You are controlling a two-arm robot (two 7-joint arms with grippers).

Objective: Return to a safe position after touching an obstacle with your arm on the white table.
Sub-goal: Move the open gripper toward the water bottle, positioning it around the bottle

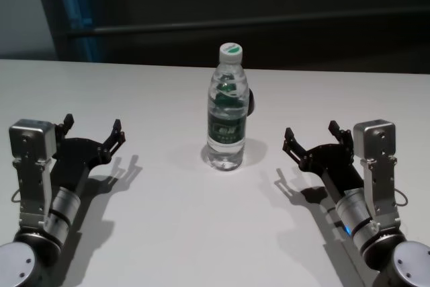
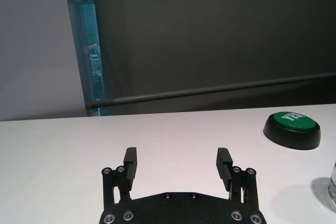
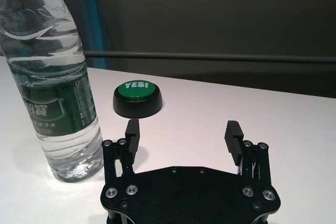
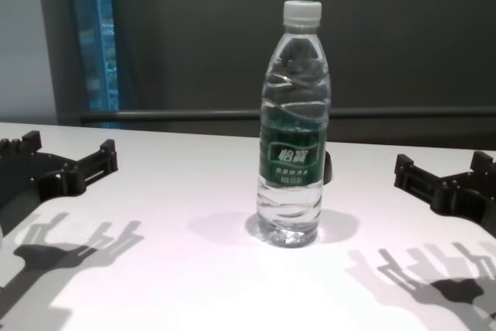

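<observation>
Directly behind upright water bottle (image 1: 226,109) between arms: green-topped button (image 3: 138,98).

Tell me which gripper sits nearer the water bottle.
The right gripper: left gripper and right gripper flank the water bottle, both open, neither touching it.

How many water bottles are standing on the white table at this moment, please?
1. The water bottle stands upright mid-table on the white table, between the open left pincer and open right pincer, with the green button behind it. None seems hidden.
</observation>
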